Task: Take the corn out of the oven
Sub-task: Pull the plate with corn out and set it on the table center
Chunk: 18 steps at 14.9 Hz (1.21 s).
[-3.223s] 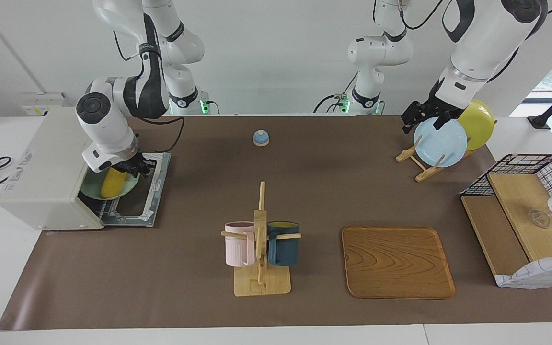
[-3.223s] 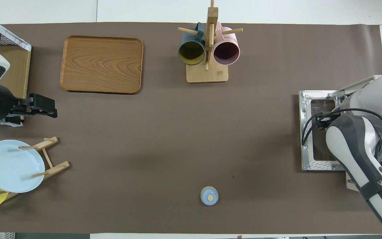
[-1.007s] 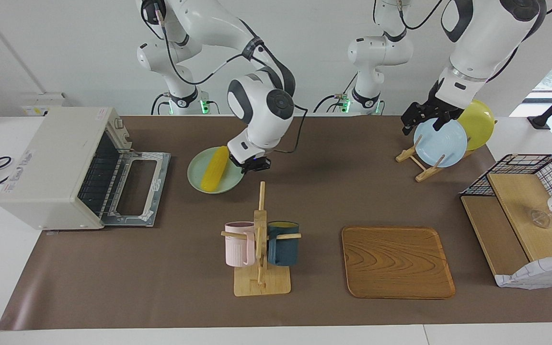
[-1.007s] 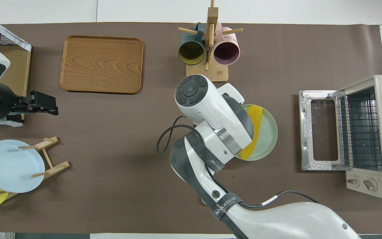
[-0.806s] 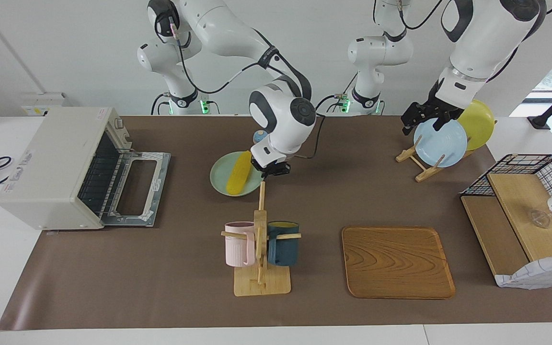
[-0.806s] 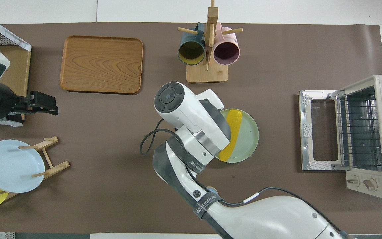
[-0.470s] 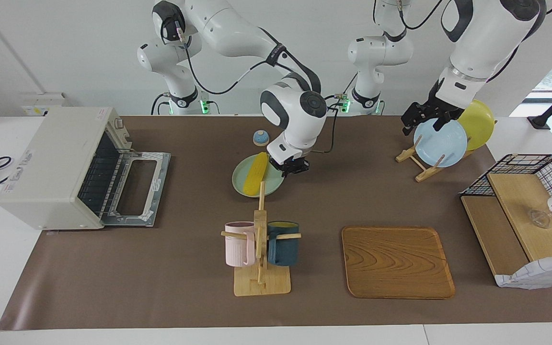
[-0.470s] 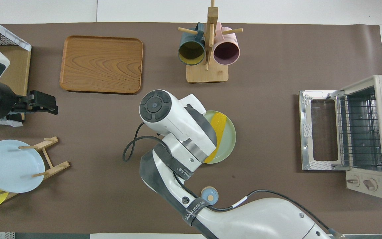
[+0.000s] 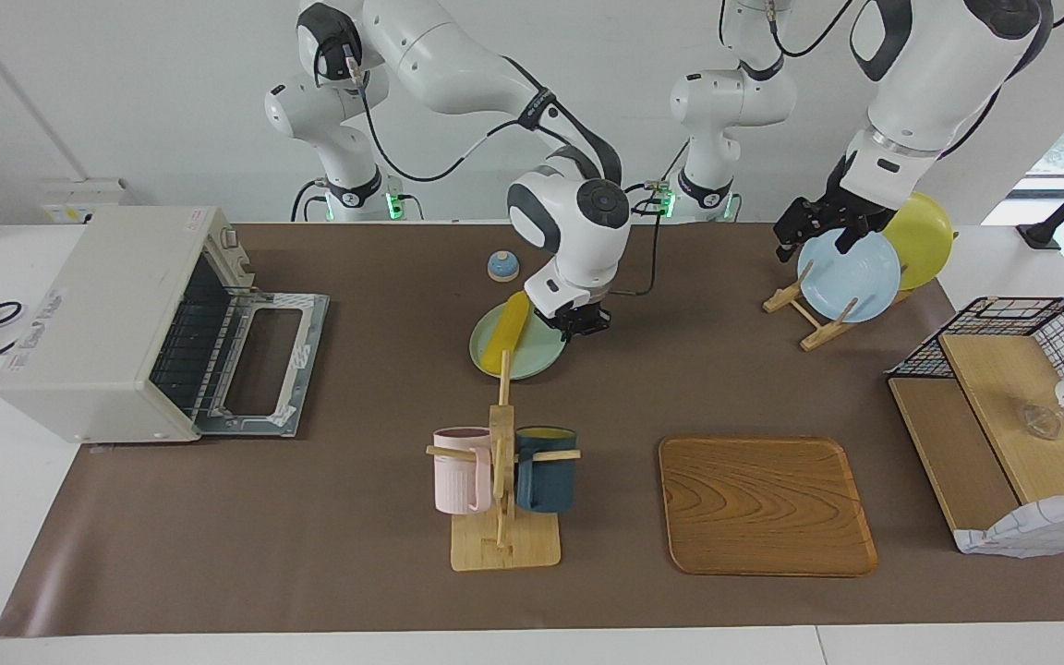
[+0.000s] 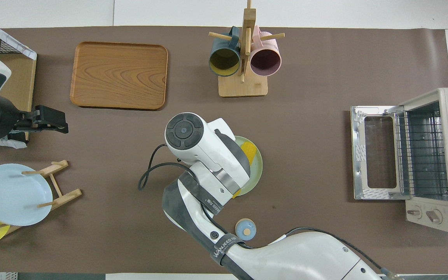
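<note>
We see the right gripper (image 9: 585,323) over mid-table, jaws clamped on the green plate's (image 9: 537,356) rim, the corn (image 9: 506,334) lying beside them; the left gripper (image 9: 814,223) waits, jaws wide open.

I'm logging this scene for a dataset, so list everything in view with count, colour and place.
corn: 1, yellow, on the green plate.
green plate: 1, pale green, mid-table, held at its rim.
oven: 1, off-white, door down, at the right arm's end.
small knob: 1, blue, nearer the robots than the plate.
mug rack: 1, wooden, with a pink and a dark blue mug.
tray: 1, wooden, beside the mug rack.
plate stand: 1, wooden, with a light blue and a yellow plate.
wire basket: 1, black, at the left arm's end.
right gripper: on the green plate's rim.
left gripper: waits beside the plate stand.
</note>
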Each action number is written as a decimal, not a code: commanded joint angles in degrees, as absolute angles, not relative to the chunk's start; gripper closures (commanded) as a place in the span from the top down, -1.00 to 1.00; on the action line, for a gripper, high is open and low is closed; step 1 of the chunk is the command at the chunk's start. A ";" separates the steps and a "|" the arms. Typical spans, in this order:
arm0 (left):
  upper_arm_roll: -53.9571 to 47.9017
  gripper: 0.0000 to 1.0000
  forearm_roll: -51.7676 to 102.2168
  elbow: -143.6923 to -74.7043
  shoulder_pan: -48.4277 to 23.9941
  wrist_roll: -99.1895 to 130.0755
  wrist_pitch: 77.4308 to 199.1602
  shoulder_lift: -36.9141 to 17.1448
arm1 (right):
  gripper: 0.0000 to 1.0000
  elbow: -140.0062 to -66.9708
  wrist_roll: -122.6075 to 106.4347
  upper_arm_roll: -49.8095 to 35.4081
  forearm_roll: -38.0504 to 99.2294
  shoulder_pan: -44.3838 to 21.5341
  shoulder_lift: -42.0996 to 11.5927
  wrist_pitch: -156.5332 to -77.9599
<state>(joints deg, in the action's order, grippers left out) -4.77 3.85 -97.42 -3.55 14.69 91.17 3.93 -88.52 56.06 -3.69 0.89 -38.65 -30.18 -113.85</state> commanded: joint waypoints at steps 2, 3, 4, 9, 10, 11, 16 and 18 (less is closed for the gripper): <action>-4.83 1.00 4.13 -99.40 -3.60 15.38 92.55 5.45 | -0.83 -92.90 56.52 -4.04 2.90 -37.97 -28.92 -119.52; -4.83 1.00 4.13 -99.40 -3.60 15.38 92.55 5.45 | -0.57 -92.81 55.47 -4.04 2.90 -37.71 -28.92 -119.88; -4.83 1.00 4.13 -99.40 -3.60 15.38 92.55 5.45 | -0.48 -92.29 53.37 -4.04 2.90 -37.71 -29.00 -120.23; -4.83 1.00 4.13 -99.40 -3.60 15.38 92.55 5.45 | -0.40 -91.32 45.19 -3.34 0.19 -35.60 -26.73 -115.43; -4.83 1.00 4.13 -99.40 -3.60 15.29 92.64 5.45 | -0.43 -91.32 43.70 -3.34 -1.74 -34.12 -25.15 -112.44; -4.92 1.00 4.13 -99.58 -3.69 15.29 93.07 5.45 | -0.45 -91.41 42.12 -3.43 -2.98 -32.88 -23.22 -109.19; -5.18 1.00 4.91 -100.37 -8.51 14.94 95.52 3.52 | -0.83 -99.01 41.66 -3.25 -10.79 -26.29 -16.98 -97.99; -5.10 1.00 7.55 -103.08 -11.50 15.29 99.38 3.34 | -1.00 -106.49 41.57 -3.34 -15.27 -23.92 -14.60 -102.19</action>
<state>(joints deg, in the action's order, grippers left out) -5.54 5.56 -99.58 -8.50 14.72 95.06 3.23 -96.87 42.25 -2.65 -11.25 -26.26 -18.12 -97.48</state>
